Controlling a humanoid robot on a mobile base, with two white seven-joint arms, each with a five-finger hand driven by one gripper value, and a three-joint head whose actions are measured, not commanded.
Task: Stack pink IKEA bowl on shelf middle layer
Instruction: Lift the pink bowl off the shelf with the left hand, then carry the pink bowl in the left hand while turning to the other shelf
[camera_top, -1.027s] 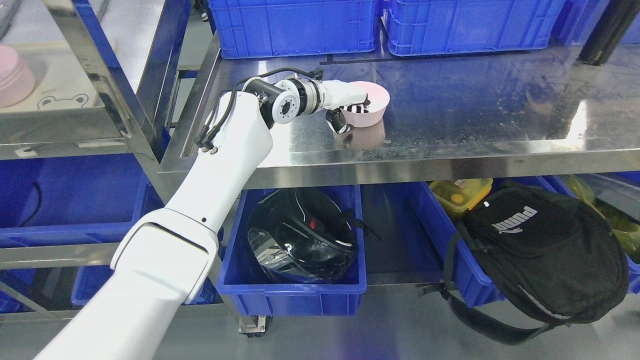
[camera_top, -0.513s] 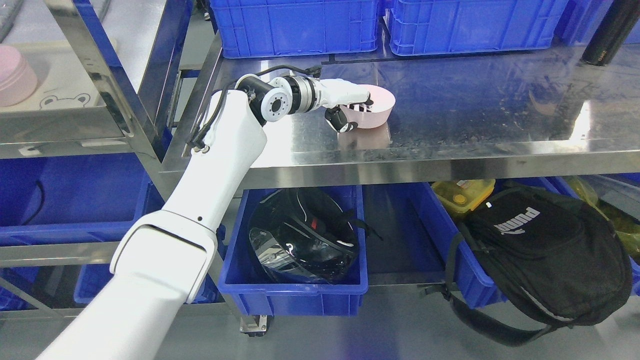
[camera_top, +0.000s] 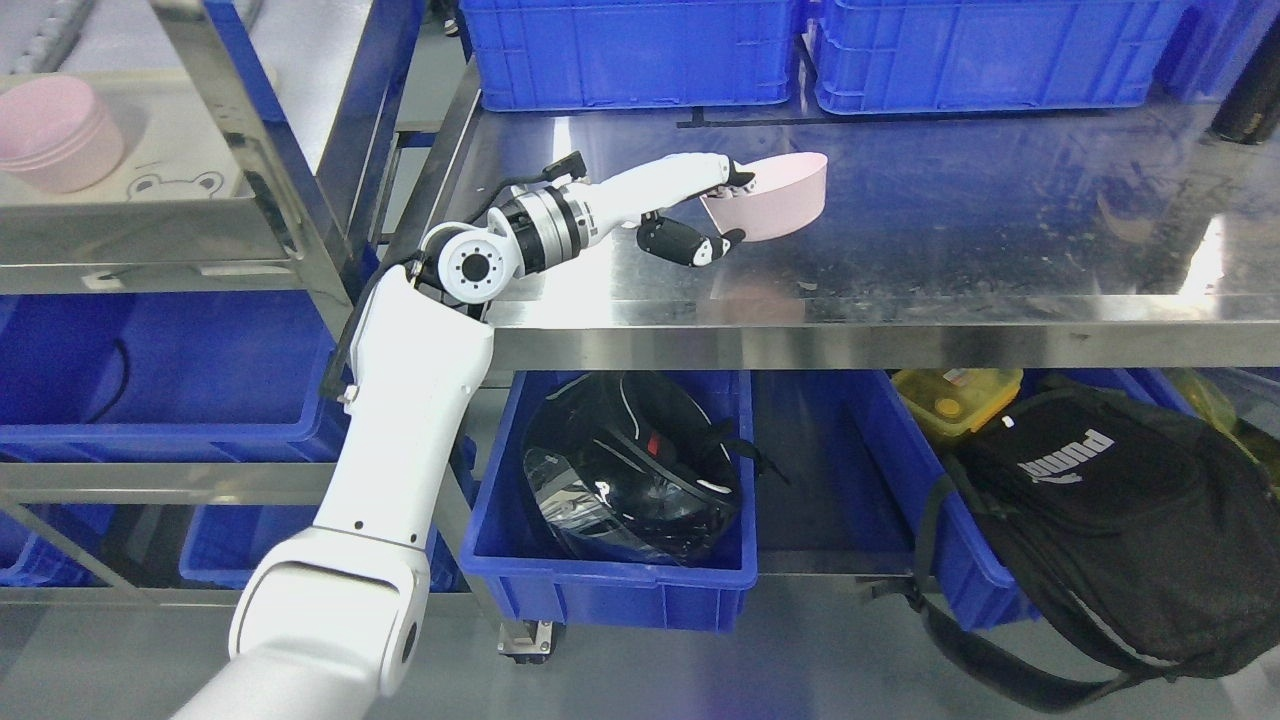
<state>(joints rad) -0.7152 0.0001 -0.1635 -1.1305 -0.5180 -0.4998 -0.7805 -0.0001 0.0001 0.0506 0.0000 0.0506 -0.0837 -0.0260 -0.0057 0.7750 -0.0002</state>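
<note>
The pink bowl (camera_top: 775, 200) is pinched at its left rim by the left hand (camera_top: 700, 215), fingers over the top edge and the dark-tipped thumb (camera_top: 690, 243) tucked under the wall. The bowl is tipped, its opening turned up and toward 11 o'clock, and it seems to be held just clear of the steel shelf (camera_top: 950, 260); a faint pink reflection can be seen right under it on the metal, though contact can't be ruled out for sure.

The white left arm (camera_top: 400, 400) is brought in from the lower left, at about 7 o'clock, and bent at the wrist joint by the shelf's front edge.

A stack of pink bowls (camera_top: 60, 130) is parked on the neighbouring rack (camera_top: 200, 250), way off at 9 o'clock from the held bowl, next to a bear drawing (camera_top: 175, 185).

Blue crates (camera_top: 640, 55) are lined up at 12 o'clock behind the bowl. Down at 6 o'clock, a black helmet (camera_top: 630, 470) is sat in a blue bin (camera_top: 610, 590), and a black backpack (camera_top: 1110, 530) is slumped at 4 o'clock.
</note>
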